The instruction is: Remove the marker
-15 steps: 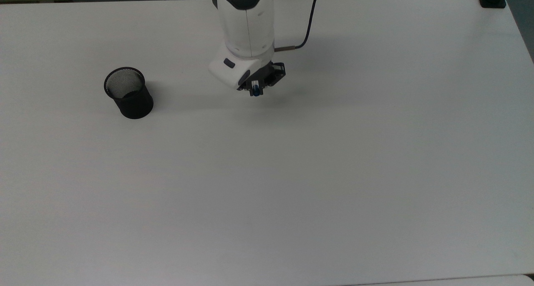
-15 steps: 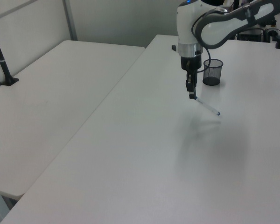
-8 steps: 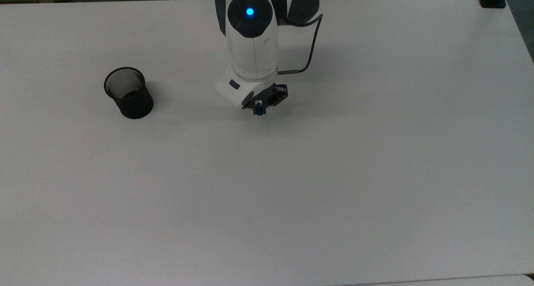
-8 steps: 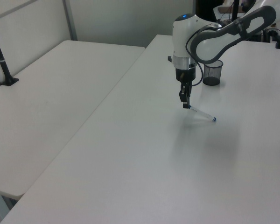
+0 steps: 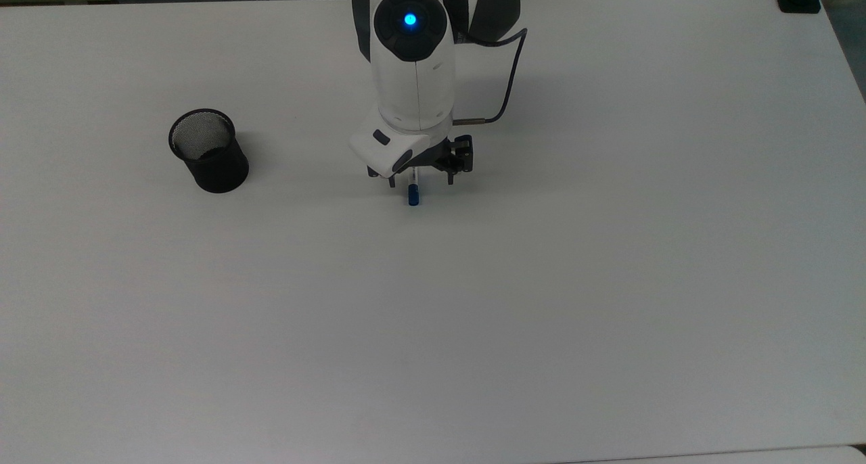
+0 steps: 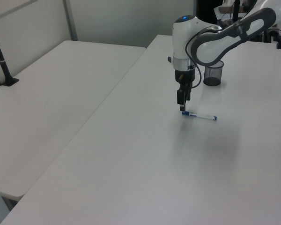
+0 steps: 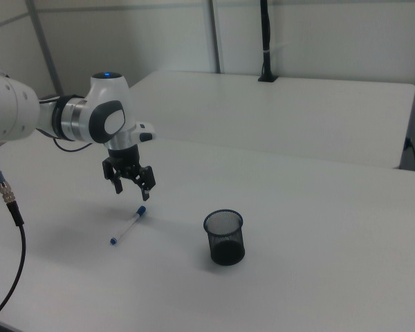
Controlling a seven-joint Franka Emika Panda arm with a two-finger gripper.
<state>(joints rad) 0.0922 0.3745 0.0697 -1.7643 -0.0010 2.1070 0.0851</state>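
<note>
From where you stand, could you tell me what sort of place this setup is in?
Probably a robotics lab or office workspace: plain white tables pushed together, a clamped black pole and grey partition walls. The gripper hangs open over a marker lying near a black mesh cup.

No legible txt anywhere.

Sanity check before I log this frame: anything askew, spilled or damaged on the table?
Nothing stands out. The marker lies flat on the white table, intact, apart from the upright mesh cup. The gripper hangs open just above the marker's capped end, not touching it.
</note>
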